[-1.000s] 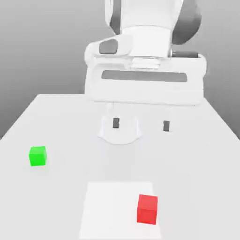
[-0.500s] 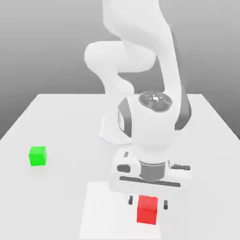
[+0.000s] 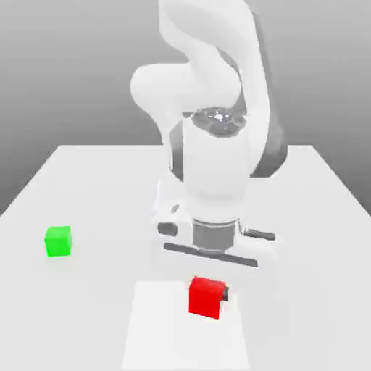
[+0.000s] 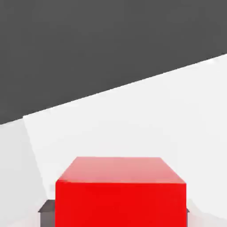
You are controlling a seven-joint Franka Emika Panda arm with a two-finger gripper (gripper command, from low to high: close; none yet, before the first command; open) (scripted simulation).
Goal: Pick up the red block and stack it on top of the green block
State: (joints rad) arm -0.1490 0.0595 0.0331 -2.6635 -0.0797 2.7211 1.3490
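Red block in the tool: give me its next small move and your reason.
Probably lift the red block a little further, then carry it toward the exterior view's left. The tool has it gripped between its fingers, and the green block sits apart on that side, its top bare.

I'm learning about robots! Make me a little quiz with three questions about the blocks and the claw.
1. True or false: the claw is shut on the green block.
2. Fill in the blank: the block between the claw's fingers is ____.
3. Pick one. In the exterior view, where is the green block?
a) stacked on the red block
b) on the white sheet
c) on the table, away from the claw

Key: 1 false; 2 red; 3 c
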